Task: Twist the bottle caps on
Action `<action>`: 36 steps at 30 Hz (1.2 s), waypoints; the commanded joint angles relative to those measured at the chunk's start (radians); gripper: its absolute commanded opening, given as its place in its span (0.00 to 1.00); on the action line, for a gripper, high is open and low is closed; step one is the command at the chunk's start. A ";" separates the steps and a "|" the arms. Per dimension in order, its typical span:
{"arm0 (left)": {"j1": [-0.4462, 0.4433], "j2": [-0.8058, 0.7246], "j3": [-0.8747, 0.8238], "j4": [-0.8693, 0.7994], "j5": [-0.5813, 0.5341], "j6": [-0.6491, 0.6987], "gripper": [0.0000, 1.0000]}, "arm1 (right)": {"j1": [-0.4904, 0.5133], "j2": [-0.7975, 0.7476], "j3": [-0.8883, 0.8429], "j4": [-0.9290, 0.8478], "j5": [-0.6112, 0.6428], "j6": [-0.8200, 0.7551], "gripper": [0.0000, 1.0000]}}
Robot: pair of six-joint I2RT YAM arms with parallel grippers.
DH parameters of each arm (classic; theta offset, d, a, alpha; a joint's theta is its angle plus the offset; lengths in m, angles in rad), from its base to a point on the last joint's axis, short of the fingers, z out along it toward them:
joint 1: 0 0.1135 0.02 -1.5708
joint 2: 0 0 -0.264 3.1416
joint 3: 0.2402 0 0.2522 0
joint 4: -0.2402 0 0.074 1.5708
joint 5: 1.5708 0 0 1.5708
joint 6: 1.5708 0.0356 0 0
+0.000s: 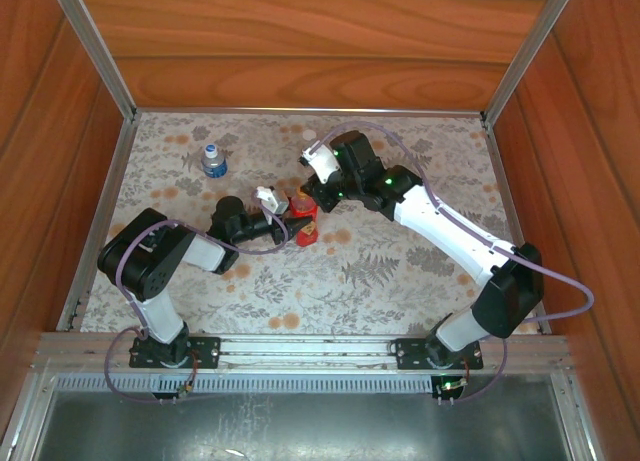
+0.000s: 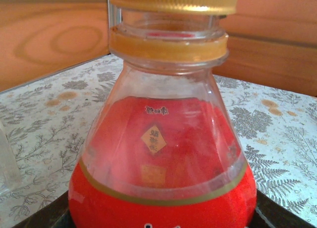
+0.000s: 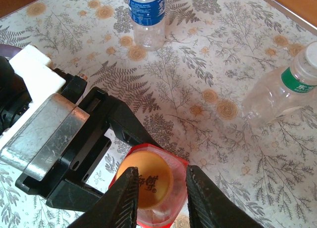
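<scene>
Orange cap [image 3: 146, 183] sits on the red bottle [image 2: 163, 188], clamped steady by the left end effector [image 1: 288, 221] for threading, flanked by the fingers [image 3: 124, 198] of the right end effector [image 3: 161, 176], grip unclear.

Floral table [image 1: 400, 271]: blue-label bottle [image 1: 213, 160], slim clear bottle [image 3: 272, 97], red bottle [image 1: 305, 226] on it.
</scene>
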State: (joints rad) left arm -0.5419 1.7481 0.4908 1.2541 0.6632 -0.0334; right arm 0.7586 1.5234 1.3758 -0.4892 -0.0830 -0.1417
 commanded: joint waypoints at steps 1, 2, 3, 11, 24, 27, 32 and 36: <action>0.003 0.010 -0.009 -0.036 0.035 -0.010 0.57 | -0.005 0.016 -0.044 -0.084 -0.006 0.018 0.30; 0.004 0.008 -0.009 -0.036 0.035 -0.011 0.57 | -0.007 0.015 -0.057 -0.089 -0.007 0.026 0.30; 0.005 0.008 -0.010 -0.036 0.037 -0.011 0.57 | -0.008 0.016 -0.066 -0.099 -0.007 0.035 0.30; 0.005 0.006 -0.010 -0.036 0.045 -0.013 0.57 | -0.024 0.018 -0.122 -0.119 -0.011 0.116 0.27; 0.004 -0.009 -0.019 -0.036 0.062 -0.020 0.57 | -0.024 0.038 0.001 -0.194 -0.058 0.150 0.29; 0.004 -0.021 -0.026 -0.036 0.097 -0.034 0.57 | -0.023 -0.012 -0.001 -0.156 -0.091 0.132 0.34; 0.004 -0.031 -0.031 -0.037 0.149 -0.059 0.57 | -0.024 -0.067 0.000 -0.117 -0.111 0.137 0.38; 0.004 -0.038 -0.033 -0.037 0.179 -0.072 0.56 | -0.031 -0.045 0.033 -0.140 -0.112 0.176 0.38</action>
State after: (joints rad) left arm -0.5404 1.7267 0.4740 1.2407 0.7765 -0.0719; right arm 0.7387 1.4872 1.3834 -0.5930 -0.1738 0.0067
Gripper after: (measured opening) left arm 0.569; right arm 0.379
